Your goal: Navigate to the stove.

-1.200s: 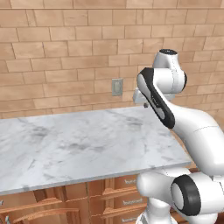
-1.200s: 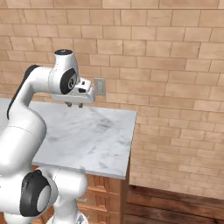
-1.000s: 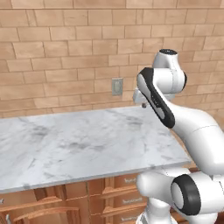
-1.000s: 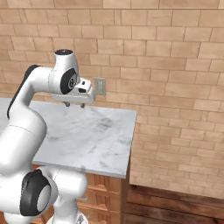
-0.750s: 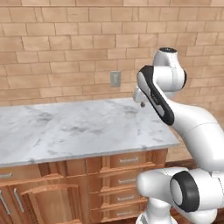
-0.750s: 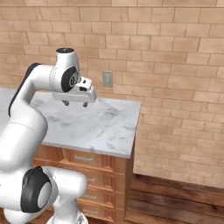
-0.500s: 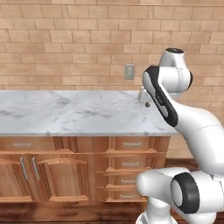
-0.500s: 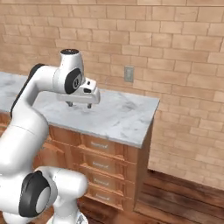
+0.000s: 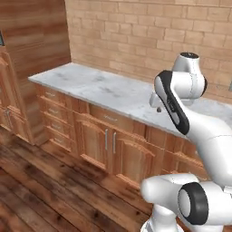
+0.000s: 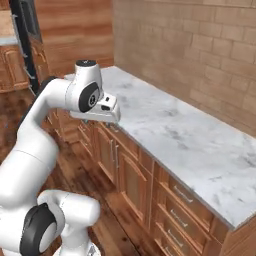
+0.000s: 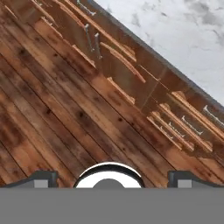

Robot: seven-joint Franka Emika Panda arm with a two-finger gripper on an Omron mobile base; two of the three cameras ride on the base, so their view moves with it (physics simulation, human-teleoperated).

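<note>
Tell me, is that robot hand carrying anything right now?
No, nothing is held. The gripper is open, its fingertips far apart, with only the wooden floor between them.

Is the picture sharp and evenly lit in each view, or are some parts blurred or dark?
Left base view: soft overall, the brick wall evenly lit, a faint sheen on the marble countertop. Right base view: the far left corner is darker; the cabinet doors lie in shade. Hand view: the wood floor looks grainy, and the hand tips are dark.

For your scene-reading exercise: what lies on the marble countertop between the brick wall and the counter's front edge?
In both base views the marble countertop is bare from the brick wall to its front edge; only grey veining shows. The gripper hangs in front of that edge.
</note>
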